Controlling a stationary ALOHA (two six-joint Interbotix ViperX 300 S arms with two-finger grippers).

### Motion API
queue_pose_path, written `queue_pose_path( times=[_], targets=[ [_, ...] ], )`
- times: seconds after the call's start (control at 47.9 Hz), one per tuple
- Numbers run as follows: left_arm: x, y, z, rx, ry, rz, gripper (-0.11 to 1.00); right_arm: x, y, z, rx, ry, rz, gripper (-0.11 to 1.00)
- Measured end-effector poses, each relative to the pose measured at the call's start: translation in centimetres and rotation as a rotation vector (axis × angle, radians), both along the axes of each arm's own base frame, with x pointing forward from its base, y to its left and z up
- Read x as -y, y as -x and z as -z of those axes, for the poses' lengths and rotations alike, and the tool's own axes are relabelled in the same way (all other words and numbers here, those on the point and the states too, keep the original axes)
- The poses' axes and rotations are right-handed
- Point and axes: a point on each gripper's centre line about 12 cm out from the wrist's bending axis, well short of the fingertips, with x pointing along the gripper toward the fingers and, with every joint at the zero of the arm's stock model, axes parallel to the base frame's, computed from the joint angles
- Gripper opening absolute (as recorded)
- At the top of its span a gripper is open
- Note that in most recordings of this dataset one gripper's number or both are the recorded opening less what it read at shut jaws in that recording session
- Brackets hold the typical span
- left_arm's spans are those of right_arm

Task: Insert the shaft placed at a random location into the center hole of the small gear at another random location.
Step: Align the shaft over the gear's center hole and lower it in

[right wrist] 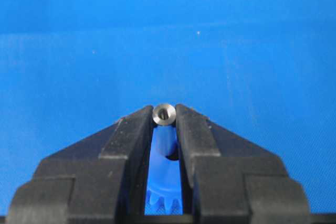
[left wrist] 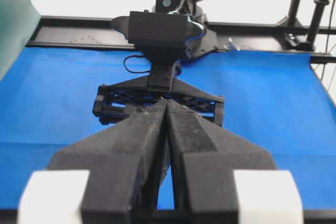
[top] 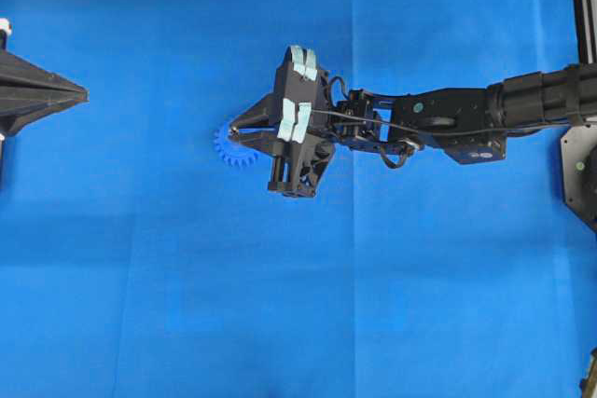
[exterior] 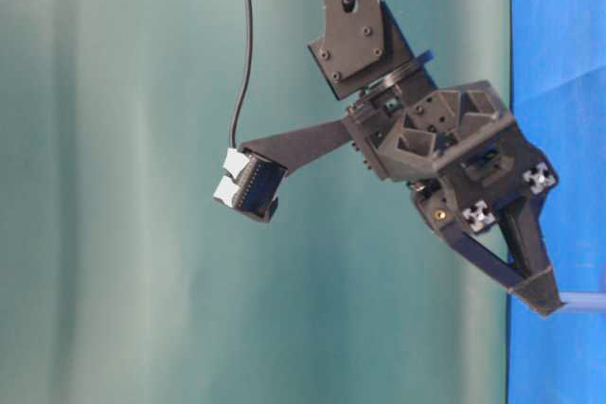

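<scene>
My right gripper (right wrist: 164,115) is shut on the shaft (right wrist: 164,114), a shiny metal pin seen end-on between the fingertips. Directly beneath it lies the small gear (right wrist: 167,184), bright blue, with its teeth showing between the fingers. The dark center hole (right wrist: 172,156) sits just below the shaft, partly hidden by the right finger. From overhead, the right gripper (top: 232,127) hangs over the gear (top: 229,152), hiding part of it. My left gripper (top: 82,94) rests at the far left with its jaws together and nothing in them; its fingertips (left wrist: 166,102) meet.
A blue cloth (top: 392,305) covers the table. The right arm (top: 448,118) stretches in from the right edge. Black frame rails (left wrist: 73,24) run along the far side.
</scene>
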Motion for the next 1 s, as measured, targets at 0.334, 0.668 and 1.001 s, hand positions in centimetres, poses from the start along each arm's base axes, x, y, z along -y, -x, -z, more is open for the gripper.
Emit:
queue_pose_path(
  times=[0.334, 0.668, 1.001],
  targets=[
    [0.0, 0.0, 0.0, 0.001, 0.026, 0.002, 0.00, 0.0, 0.0, 0.0, 0.001, 0.003, -0.001, 0.04],
    [0.0, 0.0, 0.0, 0.001, 0.031, 0.002, 0.00, -0.1, 1.2, -5.0, 0.082, 0.046, -0.024, 0.04],
    [0.0, 0.0, 0.0, 0.002, 0.031, 0.002, 0.00, 0.0, 1.2, -3.8, 0.054, 0.047, -0.025, 0.04]
  ],
)
